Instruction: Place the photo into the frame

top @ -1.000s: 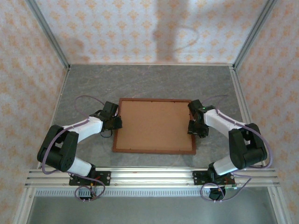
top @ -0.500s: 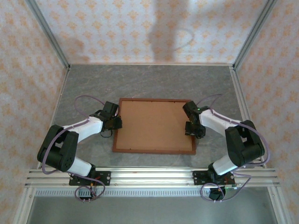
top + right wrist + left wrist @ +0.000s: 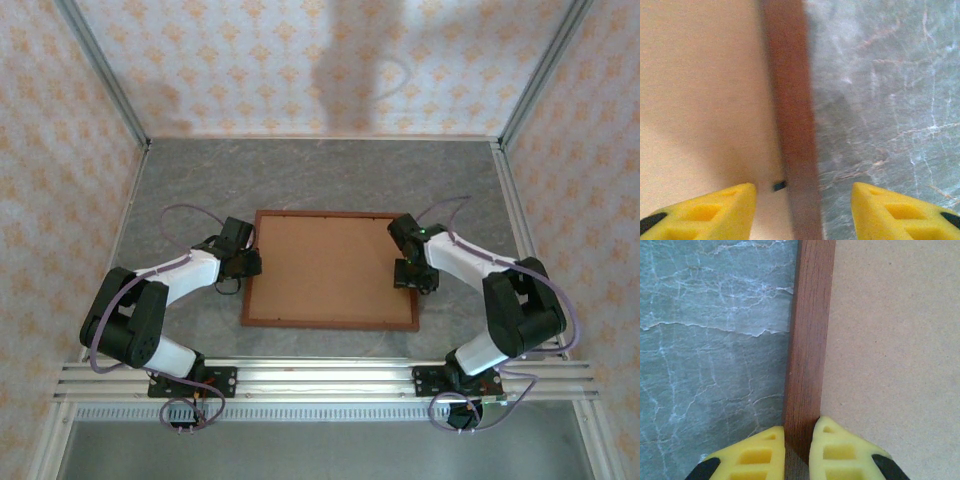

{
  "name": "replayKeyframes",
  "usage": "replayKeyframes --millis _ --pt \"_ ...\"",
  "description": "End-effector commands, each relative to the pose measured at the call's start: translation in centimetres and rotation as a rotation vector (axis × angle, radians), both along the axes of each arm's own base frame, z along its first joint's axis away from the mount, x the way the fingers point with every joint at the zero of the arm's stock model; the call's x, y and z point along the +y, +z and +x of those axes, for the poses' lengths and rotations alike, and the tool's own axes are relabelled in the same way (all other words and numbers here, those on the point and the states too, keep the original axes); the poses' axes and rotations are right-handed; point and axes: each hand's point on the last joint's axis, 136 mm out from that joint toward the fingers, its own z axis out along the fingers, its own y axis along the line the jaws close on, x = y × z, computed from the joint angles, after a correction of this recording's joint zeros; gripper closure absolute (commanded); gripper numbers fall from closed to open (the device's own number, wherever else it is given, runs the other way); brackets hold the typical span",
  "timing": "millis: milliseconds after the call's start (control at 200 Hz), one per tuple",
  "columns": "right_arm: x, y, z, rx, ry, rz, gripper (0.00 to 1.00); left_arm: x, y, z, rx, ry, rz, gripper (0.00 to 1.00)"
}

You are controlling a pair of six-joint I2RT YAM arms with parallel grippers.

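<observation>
The frame (image 3: pixel 330 325) lies flat in the middle of the table, its reddish-brown moulding around a plain brown board (image 3: pixel 330 268). The photo is hidden. My left gripper (image 3: pixel 252 262) is at the frame's left side. In the left wrist view this gripper (image 3: pixel 799 432) is shut on the frame moulding (image 3: pixel 807 340), one yellow finger on each side. My right gripper (image 3: pixel 408 275) hangs over the frame's right side. In the right wrist view it (image 3: pixel 804 192) is open and straddles the moulding (image 3: pixel 790 100), touching nothing.
A small black tab (image 3: pixel 779 186) sits on the board (image 3: pixel 705 90) beside the right moulding. Grey marbled tabletop (image 3: pixel 320 175) surrounds the frame. Patterned walls close the back and sides, and a metal rail (image 3: pixel 330 375) runs along the near edge.
My right gripper has shifted left, further over the frame's right edge, and its jaws have spread wider. The left gripper and the frame have not moved.
</observation>
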Motion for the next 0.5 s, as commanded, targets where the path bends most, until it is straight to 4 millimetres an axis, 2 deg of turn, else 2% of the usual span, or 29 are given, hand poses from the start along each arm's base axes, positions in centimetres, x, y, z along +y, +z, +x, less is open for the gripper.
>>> replayKeyframes --millis 0,200,315,496 --pt "0.4 3.7 2.3 -0.117 0.011 0.049 0.43 -0.2 -2.6 -2.7 0.13 -0.013 0.002 0.87" --pt "-0.4 3.5 5.1 -0.132 -0.067 0.173 0.42 -0.3 -2.4 -2.7 0.127 -0.015 -0.002 0.87" --pt "-0.7 2.5 6.7 -0.118 -0.098 0.226 0.44 -0.4 -2.2 -2.7 0.122 -0.019 -0.007 0.87" --pt "-1.5 0.6 7.7 -0.079 -0.115 0.223 0.52 -0.8 -2.0 -3.0 0.121 -0.021 -0.018 0.87"
